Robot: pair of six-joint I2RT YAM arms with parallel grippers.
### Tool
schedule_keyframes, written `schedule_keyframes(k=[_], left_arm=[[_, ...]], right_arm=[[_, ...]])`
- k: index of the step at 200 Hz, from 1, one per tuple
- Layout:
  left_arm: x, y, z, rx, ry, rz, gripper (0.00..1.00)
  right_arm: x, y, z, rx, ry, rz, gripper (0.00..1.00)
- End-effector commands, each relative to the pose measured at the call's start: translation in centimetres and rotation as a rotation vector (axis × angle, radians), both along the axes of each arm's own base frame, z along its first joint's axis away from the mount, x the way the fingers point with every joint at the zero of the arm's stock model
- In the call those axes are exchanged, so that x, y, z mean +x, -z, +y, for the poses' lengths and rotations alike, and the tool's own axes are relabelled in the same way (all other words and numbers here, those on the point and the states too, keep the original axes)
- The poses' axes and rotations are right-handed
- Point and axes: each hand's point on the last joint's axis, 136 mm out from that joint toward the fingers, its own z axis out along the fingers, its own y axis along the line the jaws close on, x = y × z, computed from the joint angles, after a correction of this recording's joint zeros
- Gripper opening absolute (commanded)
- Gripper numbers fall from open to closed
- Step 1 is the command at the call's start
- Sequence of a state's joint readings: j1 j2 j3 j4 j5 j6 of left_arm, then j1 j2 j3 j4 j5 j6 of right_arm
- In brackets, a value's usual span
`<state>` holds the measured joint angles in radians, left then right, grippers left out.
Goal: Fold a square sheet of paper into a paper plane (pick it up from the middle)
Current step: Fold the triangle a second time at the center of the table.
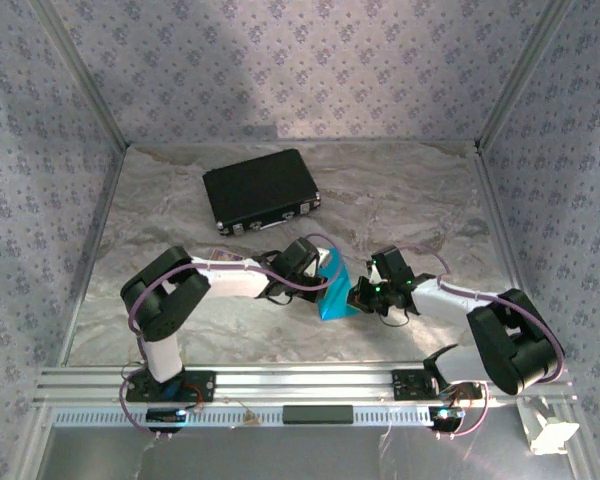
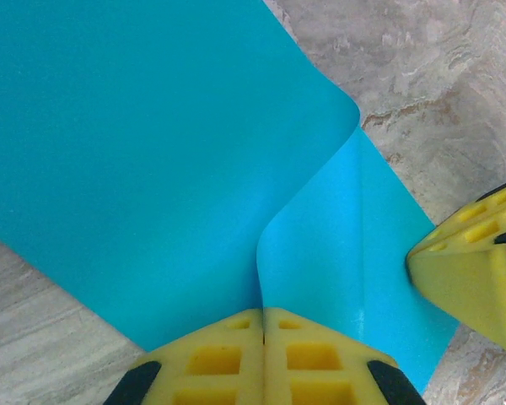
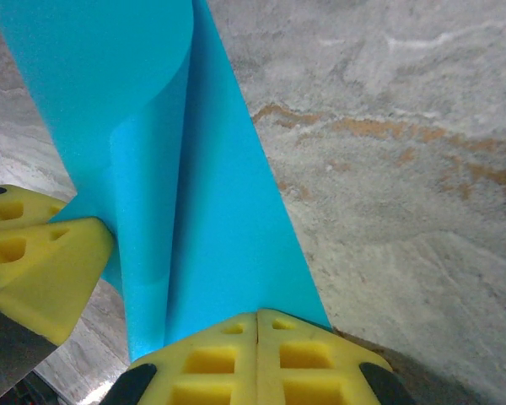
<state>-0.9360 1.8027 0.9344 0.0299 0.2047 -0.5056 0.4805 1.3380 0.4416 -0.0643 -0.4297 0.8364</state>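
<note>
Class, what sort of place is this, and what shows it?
Probably a robot test cell: patterned walls box in a marbled table, with the left arm and right arm bolted to an aluminium rail.

One square sheet of paper, one black case, and two grippers: left gripper, right gripper.

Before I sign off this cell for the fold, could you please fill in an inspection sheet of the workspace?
Surface: grey marbled table, no spills seen.
Job's things: square sheet of paper, cyan, partly folded, one flap curling up.
Clutter: black case lying at the far side, apart from the paper.
Grippers: left gripper and right gripper both shut on the sheet, close together.
Cables: purple cables loop along both arms.
Surroundings: patterned walls, aluminium frame.
</note>
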Motion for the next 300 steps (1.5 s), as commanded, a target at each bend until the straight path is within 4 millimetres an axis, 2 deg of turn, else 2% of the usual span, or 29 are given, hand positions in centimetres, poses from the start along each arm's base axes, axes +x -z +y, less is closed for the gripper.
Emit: schedule_keyframes(k=[1,229,260,300], left_arm=[[0.7,-0.2,-0.2,0.004,-0.007,-0.021,0.0],[0.4,1.3,0.6,0.04,-0.007,-0.006,0.0],[0.3,1.4,0.1,0.031,0.006,0.002,0.0],[0.2,1.4,0.1,0.031,0.014,0.006,0.0]], right_arm=[[-1.1,1.5,-1.2,-0.084,-0.006,0.049,0.0],[-1.1,1.5,-1.2,-0.08,-0.005,0.045,0.0],[-0.6,0.7,-0.6,-0.043,-0.009,0.017,0.0],[1.0,-2.0,0.6,0.052,-0.006,-0.068,0.01]])
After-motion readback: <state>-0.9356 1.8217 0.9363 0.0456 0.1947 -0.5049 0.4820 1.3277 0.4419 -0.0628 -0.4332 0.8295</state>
